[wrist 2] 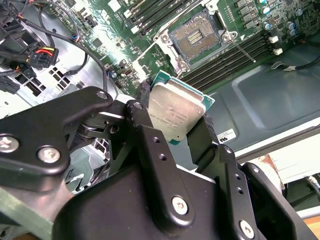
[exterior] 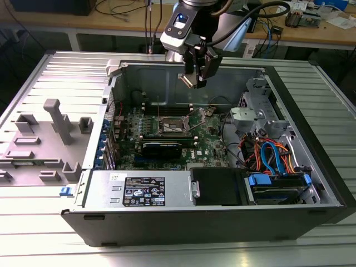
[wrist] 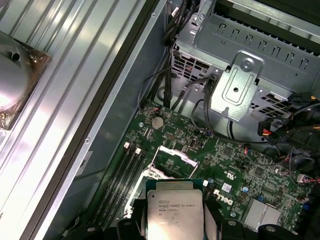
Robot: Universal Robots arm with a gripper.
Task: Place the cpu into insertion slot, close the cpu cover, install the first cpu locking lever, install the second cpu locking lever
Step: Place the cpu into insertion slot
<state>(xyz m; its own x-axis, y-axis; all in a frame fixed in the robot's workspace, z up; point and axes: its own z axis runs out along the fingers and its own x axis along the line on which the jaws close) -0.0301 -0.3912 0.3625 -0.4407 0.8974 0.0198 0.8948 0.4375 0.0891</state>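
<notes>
Black claw (exterior: 196,79) gripped the flat, square, silver-grey cpu (wrist 2: 175,112).
Square metal socket (exterior: 172,127) sat at its twelve o'clock; the second wrist view showed its pins.

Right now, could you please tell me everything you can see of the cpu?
The cpu is a small flat square chip: a dull silver-grey metal top with faint print, on a green board that shows as a thin rim. The gripper is shut on it, its black fingers pressing two opposite edges. It is held tilted in the air above the open computer case, clear of the motherboard. The socket below is uncovered and empty, so the chip is not yet seated.
</notes>
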